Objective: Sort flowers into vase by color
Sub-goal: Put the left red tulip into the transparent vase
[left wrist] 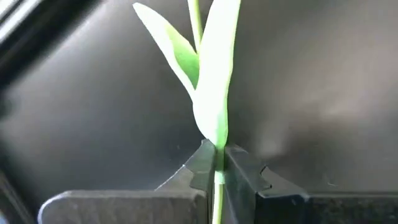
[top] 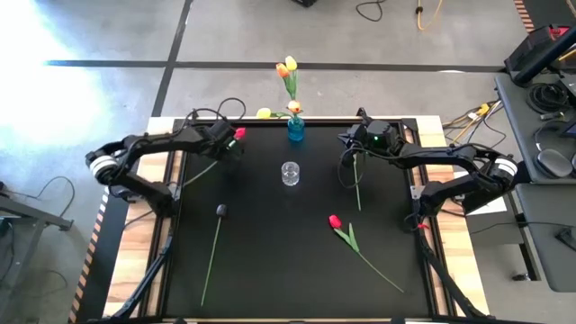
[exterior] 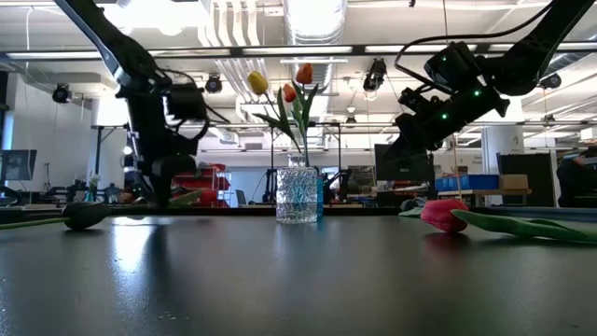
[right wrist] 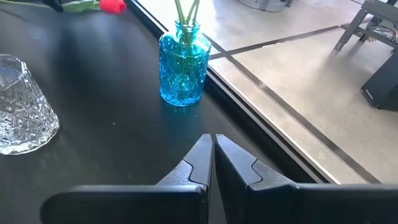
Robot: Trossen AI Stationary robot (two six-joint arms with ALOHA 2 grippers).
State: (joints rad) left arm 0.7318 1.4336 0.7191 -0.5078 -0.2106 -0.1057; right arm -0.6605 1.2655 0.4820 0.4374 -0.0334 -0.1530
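- Wrist view, left: fingers (left wrist: 205,165) pinched shut on a green stem (left wrist: 216,124), leaves fanning out past the tips; flower head not visible there.
- High view only: left gripper (top: 227,144) at the mat's far-left edge, red head (top: 239,133) just beside it.
- Right gripper (top: 358,142) closed, empty per right wrist view; hangs near the blue vase (right wrist: 181,68) and clear vase (right wrist: 22,106).
- Blue vase holds yellow and orange tulips (top: 288,72).
- Loose on mat (top: 270,270): dark tulip (top: 220,211) left, red tulip (top: 336,221) right, another stem (top: 357,184) near right gripper.
- Low view adds heights only: both grippers above the mat.
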